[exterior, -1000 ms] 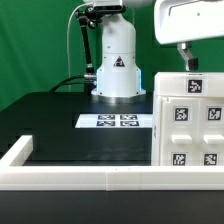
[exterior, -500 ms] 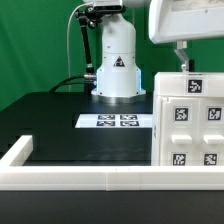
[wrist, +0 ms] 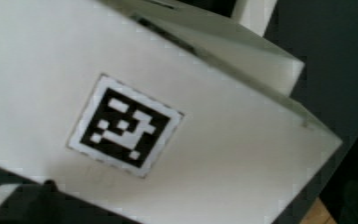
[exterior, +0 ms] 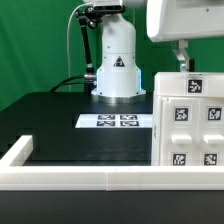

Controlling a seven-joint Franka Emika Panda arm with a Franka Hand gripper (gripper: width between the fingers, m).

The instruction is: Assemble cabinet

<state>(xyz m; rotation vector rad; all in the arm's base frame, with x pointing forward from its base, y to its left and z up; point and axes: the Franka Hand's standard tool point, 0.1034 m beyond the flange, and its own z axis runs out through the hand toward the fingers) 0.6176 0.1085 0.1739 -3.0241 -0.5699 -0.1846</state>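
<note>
Green backdrop, black table. My arm's large white head has slid toward the exterior view's left above the cabinet, which stands right of the marker board. I read this as lining up over it. Gripper partly in frame; opening unknown.

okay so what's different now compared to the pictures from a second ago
The flat white panel held high over the table has shifted toward the exterior view's left. The tall white tagged cabinet body, the marker board and the white rail have not moved. The end effector's jaws are partly visible.
</note>
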